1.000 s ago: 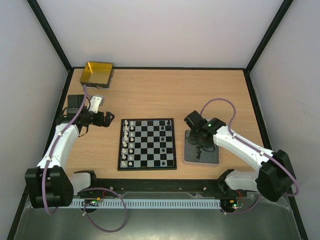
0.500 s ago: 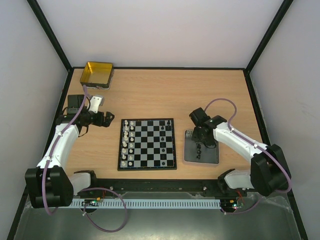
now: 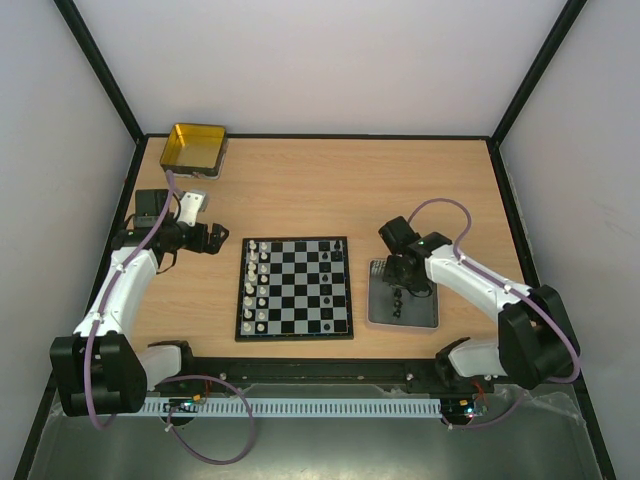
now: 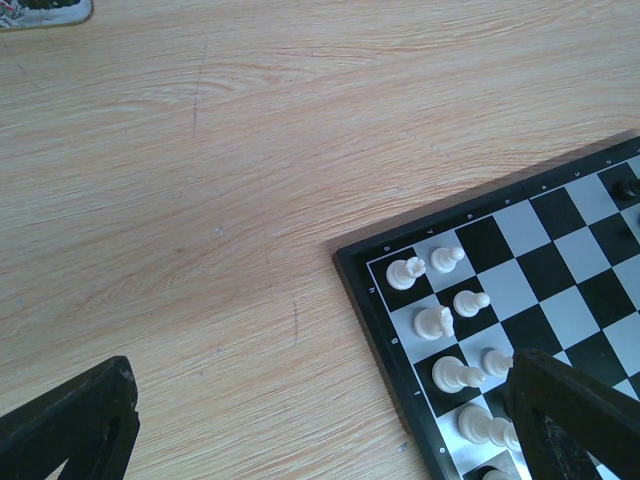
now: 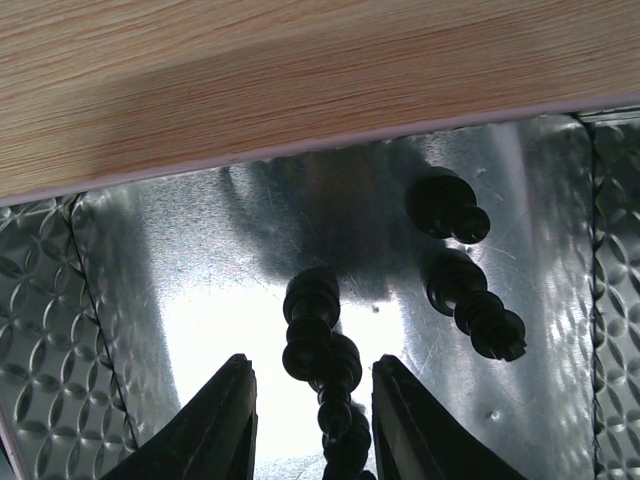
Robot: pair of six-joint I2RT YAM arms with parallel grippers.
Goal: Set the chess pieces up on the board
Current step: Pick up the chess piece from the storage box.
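Over the tray [image 5: 150, 300], right gripper [image 5: 312, 395] straddles a standing black piece [image 5: 310, 335], jaws apart, not touching; probably light, hard, slippery; pinch its waist; left gripper [image 4: 320, 405] spread wide.

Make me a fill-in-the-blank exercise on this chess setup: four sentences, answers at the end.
The loose pieces in the grey tray are all ___.
The right gripper hangs over that tray with one piece ___ its fingers.
The left gripper hovers beside the board, jaws ___.
Seen from the top view, the white pieces line the board's ___ side.
Missing words: black; between; open; left.
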